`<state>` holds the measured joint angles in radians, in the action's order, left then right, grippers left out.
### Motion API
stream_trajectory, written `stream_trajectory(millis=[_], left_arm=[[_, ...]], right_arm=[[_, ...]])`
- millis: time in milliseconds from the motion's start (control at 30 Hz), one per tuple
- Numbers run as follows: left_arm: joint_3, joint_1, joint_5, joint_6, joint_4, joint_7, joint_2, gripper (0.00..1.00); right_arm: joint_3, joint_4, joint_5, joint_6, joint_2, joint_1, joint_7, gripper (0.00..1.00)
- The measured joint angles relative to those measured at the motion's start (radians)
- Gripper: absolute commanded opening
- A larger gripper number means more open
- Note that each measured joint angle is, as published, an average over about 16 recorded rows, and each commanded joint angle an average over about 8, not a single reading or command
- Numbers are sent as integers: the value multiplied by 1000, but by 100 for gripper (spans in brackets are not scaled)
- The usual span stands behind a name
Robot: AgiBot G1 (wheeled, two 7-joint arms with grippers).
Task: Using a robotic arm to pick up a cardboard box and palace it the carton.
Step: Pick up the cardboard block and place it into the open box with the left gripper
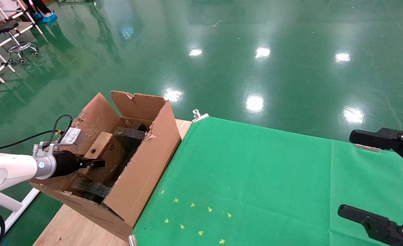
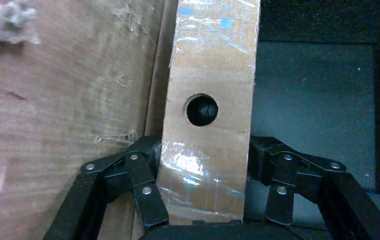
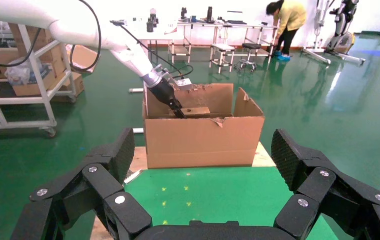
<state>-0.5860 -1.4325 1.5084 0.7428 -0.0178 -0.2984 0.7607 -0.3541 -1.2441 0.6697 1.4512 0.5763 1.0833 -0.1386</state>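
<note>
The small brown taped cardboard box [image 2: 208, 125], round hole showing, is clamped by the left pincer [image 2: 205, 200] reaching down inside the carton [image 1: 147, 160]; the right pincer [image 3: 203, 165] hangs wide open, empty.

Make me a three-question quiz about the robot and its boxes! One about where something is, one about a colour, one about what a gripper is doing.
1. Where is the cardboard box?
A. on the green cloth
B. inside the carton
C. on the floor

2. What colour is the cloth on the table?
A. red
B. blue
C. green

3. What is the left gripper doing?
A. gripping the cardboard box
B. hanging open with nothing in it
C. holding a stool

Answers:
1 B: the head view shows it between the walls of the carton.
2 C: it is bright green.
3 A: its fingers press both sides of the box.
</note>
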Motion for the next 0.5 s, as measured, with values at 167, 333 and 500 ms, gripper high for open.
stream_trajectory(millis=[167, 333, 500], left_arm=[[-2, -8, 4, 12, 0, -3, -3, 100], [-6, -20, 9, 27, 1, -8, -7, 100], [-11, -35, 15, 41, 5, -11, -11, 100]], right_arm=[[0, 0, 0, 0, 0, 0, 0, 100], [0, 0, 0, 0, 0, 0, 0, 100], [0, 0, 0, 0, 0, 0, 0, 100]])
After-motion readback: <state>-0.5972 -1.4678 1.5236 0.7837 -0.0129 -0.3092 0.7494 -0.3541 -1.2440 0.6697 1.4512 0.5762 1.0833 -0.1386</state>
